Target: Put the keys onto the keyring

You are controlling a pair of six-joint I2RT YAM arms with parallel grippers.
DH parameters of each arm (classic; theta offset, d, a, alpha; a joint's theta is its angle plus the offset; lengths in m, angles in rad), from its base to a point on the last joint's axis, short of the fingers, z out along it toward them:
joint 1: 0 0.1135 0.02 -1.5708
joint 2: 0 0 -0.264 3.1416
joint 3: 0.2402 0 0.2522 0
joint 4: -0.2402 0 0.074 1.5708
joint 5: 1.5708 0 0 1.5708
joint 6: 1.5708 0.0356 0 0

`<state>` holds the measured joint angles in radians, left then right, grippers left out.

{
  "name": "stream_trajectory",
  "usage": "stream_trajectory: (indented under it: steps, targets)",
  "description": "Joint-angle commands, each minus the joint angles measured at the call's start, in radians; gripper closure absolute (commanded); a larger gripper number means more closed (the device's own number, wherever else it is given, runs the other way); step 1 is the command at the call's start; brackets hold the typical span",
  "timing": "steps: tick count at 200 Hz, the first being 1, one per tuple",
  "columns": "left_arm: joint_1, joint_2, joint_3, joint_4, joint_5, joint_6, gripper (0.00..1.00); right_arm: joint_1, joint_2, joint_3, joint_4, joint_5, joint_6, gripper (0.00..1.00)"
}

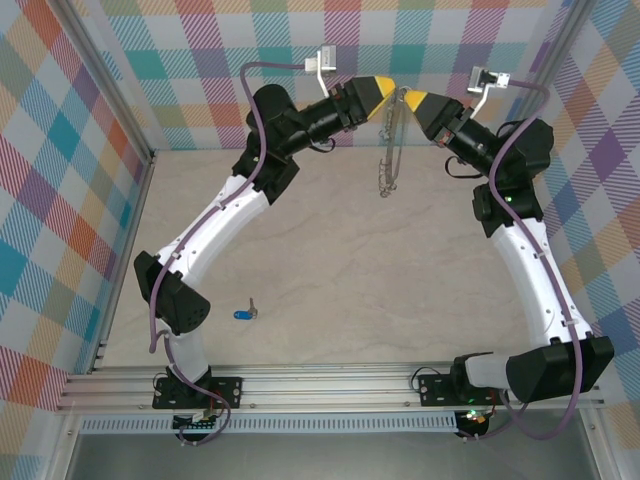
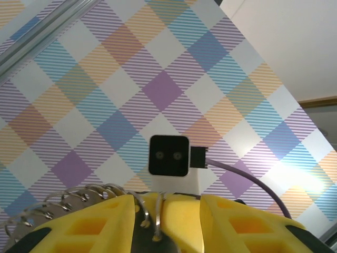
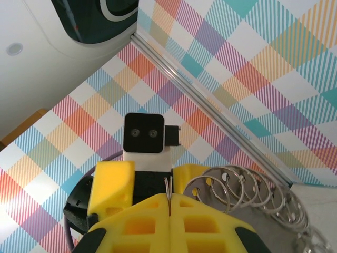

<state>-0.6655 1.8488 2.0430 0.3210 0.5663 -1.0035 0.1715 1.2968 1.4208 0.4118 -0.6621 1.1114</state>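
Observation:
High at the back of the cell my two grippers meet tip to tip. The right gripper (image 1: 408,98) (image 3: 170,197) is shut on the thin edge of the keyring's top ring. The rest of the keyring (image 1: 388,150) hangs below as a flat grey plate with wire rings (image 3: 247,184) (image 2: 79,203) along its edge. The left gripper (image 1: 390,90) (image 2: 166,203) has its jaws apart, with the ring's wire and the right gripper's yellow tip in the gap. A small blue-headed key (image 1: 243,314) lies on the table near the left arm's base, far from both grippers.
Plaid walls (image 1: 90,150) close in the table (image 1: 350,280) on the left, back and right, and a metal rail (image 1: 330,385) runs along the near edge. Each wrist view shows the other arm's black camera (image 2: 168,155) (image 3: 145,134) close ahead.

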Motion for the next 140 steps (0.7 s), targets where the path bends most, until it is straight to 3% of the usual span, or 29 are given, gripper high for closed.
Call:
stream_trajectory:
  steps: [1, 104, 140]
  targets:
    - [-0.018, 0.022, 0.045, 0.052, 0.017, -0.014, 0.62, 0.007, 0.007, 0.003, 0.069, 0.011, 0.008, 1.0]
    - [-0.023, 0.027, 0.007, 0.039, 0.005, -0.003, 0.64, 0.008, 0.026, 0.026, 0.054, -0.001, -0.002, 1.0]
    - [-0.026, 0.037, 0.009, 0.044, 0.01, -0.009, 0.79, 0.008, 0.039, 0.032, 0.061, -0.002, 0.004, 1.0]
